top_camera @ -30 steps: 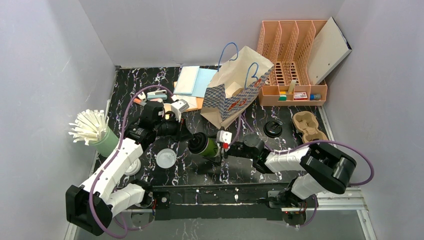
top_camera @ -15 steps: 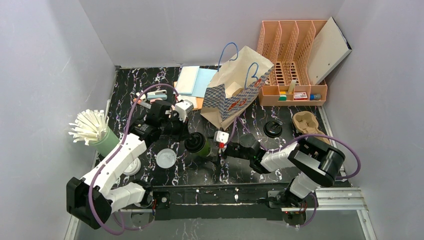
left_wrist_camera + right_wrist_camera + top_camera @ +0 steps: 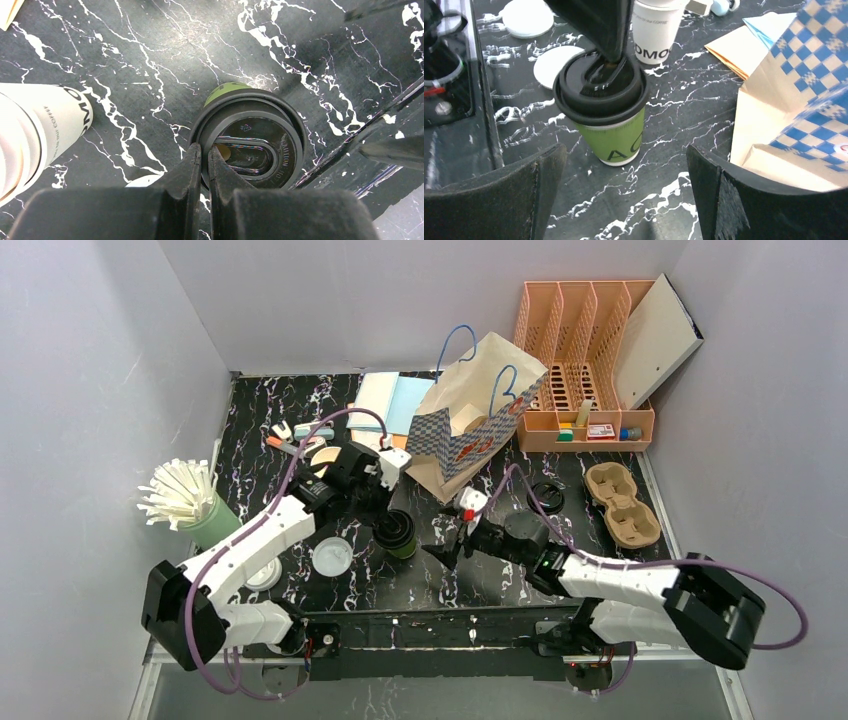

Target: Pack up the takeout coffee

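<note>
The takeout coffee (image 3: 397,537) is a green paper cup with a black lid, standing upright on the black marble table. Seen from above in the left wrist view, the lid (image 3: 248,137) fills the middle. My left gripper (image 3: 204,150) is shut, its fingertips together on top of the lid. In the right wrist view the cup (image 3: 611,135) stands just ahead of my right gripper (image 3: 625,160), whose jaws are open wide with nothing between them. The cup is closer to the left finger. In the top view, my right gripper (image 3: 440,545) sits just right of the cup.
A checked paper bag (image 3: 470,425) stands open behind the cup, close on the right (image 3: 794,75). A cream paper cup (image 3: 656,30) stands beyond it. White lids (image 3: 331,556) lie left, with the straw holder (image 3: 190,502) further left. A black lid (image 3: 546,497), a cup carrier (image 3: 622,502) and an orange organiser (image 3: 585,360) are to the right.
The cup has gone from tilted between both grippers to upright on the table. My left gripper moved down. My right gripper has drawn back to the right.
</note>
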You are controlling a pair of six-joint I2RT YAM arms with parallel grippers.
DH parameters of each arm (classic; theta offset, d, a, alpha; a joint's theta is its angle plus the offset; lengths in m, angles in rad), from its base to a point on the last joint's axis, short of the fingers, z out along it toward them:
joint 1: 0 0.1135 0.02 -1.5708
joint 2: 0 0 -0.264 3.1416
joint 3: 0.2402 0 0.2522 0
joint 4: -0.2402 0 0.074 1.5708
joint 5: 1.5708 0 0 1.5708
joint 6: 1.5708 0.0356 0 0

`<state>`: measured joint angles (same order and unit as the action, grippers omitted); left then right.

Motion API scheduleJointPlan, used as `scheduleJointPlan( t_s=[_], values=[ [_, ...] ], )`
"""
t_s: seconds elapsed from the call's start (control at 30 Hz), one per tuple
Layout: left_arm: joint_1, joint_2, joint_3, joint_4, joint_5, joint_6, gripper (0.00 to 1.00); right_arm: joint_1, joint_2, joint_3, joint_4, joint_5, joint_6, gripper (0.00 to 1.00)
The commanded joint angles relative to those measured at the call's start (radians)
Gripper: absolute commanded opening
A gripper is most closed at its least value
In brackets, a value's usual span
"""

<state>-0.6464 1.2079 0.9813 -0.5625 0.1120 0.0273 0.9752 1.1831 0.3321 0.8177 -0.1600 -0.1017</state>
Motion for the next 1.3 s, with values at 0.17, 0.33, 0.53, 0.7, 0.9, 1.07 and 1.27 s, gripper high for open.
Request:
scheduleJointPlan(
  t_s=[0.17, 0.33, 0.53, 0.7, 0.9, 1.07, 1.27],
  values=[
    [-0.096, 0.065, 0.070, -0.010, -0.083, -0.021, 0.00, -0.004, -0.133, 0.266, -0.657, 0.237, 0.545, 0.98],
    [-0.143, 0.097, 0.100, -0.009, -0.138, -0.020, 0.03, -0.004, -0.154, 0.288, -0.731, 0.253, 0.731, 0.92],
    [-0.151, 0.095, 0.117, -0.008, -0.138, -0.068, 0.30, -0.005, -0.162, 0.288, -0.750, 0.264, 0.787, 0.89],
    [-0.151, 0.081, 0.143, -0.002, -0.129, -0.088, 0.41, -0.005, -0.159, 0.318, -0.797, 0.287, 0.786, 0.86],
    [-0.152, 0.044, 0.171, 0.003, -0.170, -0.169, 0.44, -0.005, -0.161, 0.380, -0.885, 0.310, 0.755, 0.86],
    [-0.153, -0.074, 0.115, 0.007, -0.238, -0.312, 0.46, -0.005, -0.174, 0.450, -0.972, 0.321, 0.667, 0.95],
    [-0.151, -0.278, -0.016, 0.019, -0.280, -0.521, 0.61, -0.004, -0.206, 0.545, -1.072, 0.321, 0.605, 0.93]
  ],
)
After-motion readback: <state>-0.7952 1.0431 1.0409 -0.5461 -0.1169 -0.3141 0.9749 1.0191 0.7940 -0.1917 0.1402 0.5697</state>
